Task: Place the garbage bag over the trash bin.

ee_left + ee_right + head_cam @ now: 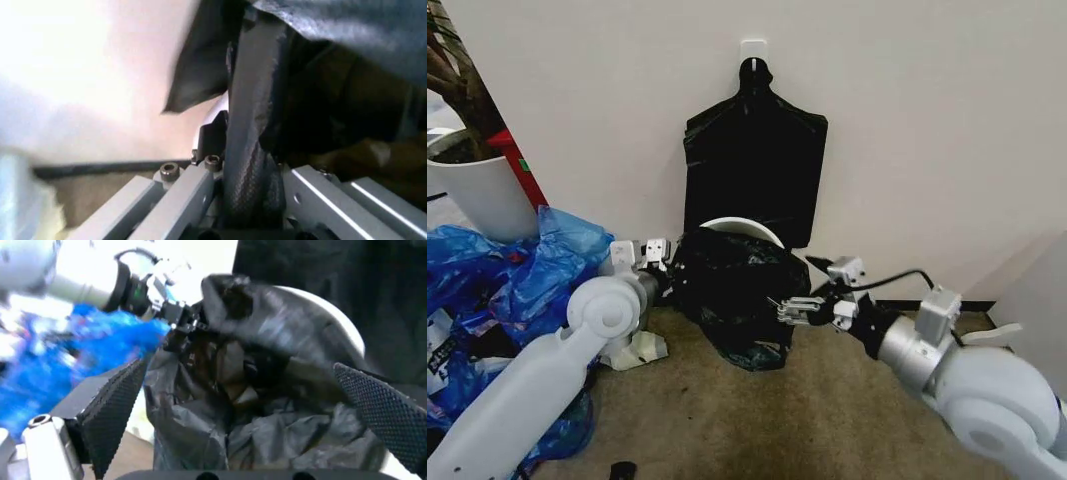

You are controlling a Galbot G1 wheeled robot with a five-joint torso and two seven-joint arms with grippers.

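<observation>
Here the garbage bag [730, 300] drapes over the trash bin [743, 228] on the brownish floor [757, 420] against a pale wall [927, 130]. The left gripper [663, 268] pinches its edge; the right gripper [789, 310], fingers spread, sits beside it. The film looks light, soft and slippery, best gripped at the mouth's hem

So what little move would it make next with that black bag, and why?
Probably the left gripper should draw its pinched edge of the garbage bag further over the trash bin rim. That rim shows bare at the back, and the right gripper hangs open beside the bag, gripping nothing.
</observation>
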